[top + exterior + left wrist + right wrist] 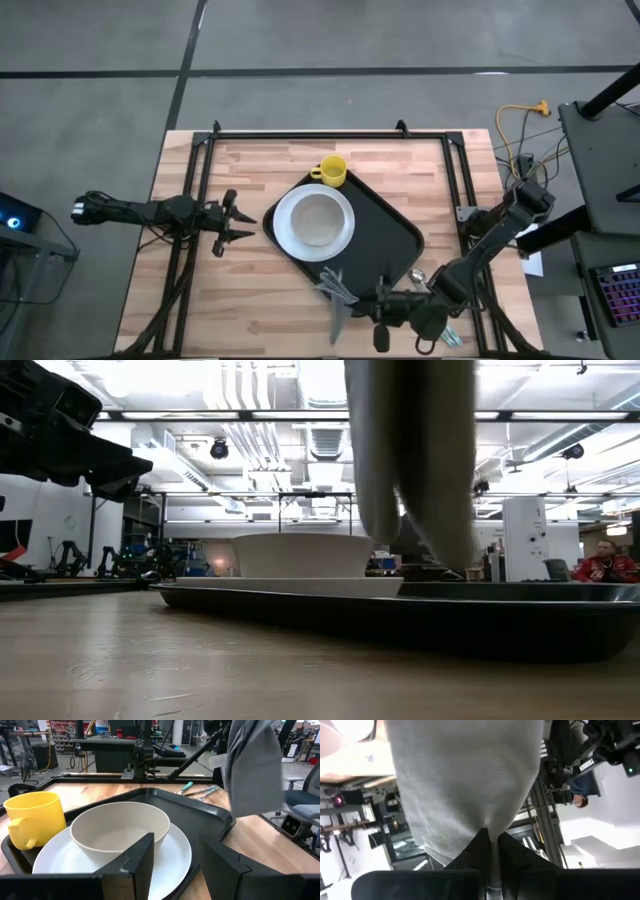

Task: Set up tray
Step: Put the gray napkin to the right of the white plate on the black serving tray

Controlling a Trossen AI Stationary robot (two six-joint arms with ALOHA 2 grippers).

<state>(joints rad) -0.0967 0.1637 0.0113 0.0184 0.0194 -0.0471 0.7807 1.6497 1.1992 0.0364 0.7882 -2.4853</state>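
The black tray [385, 235] lies slantwise at the table's middle. A white plate [290, 235] with a white bowl [117, 830] on it rests on the tray's left half. A yellow mug [332, 171] stands at the tray's far corner. My right gripper [365, 300] is at the tray's near edge, shut on a grey cloth [335, 295]. The same cloth [410, 460] fills the upper middle of the low view. My left gripper [235, 222] waits open just left of the tray, nothing between its fingers. My right gripper pinches a gathered fold of the grey cloth [490, 832] between its two fingers. The fingers come about level from the table's right side. The cloth hangs below them over the tray's near edge. Whether its lower end [250, 810] touches the tray I cannot tell.
Some cutlery [450, 335] lies on the wood near the table's near right corner, beside the right arm. A black frame [320, 132] runs along the far edge and both sides of the table. Bare wood [220, 300] lies left of the tray and in front of it.
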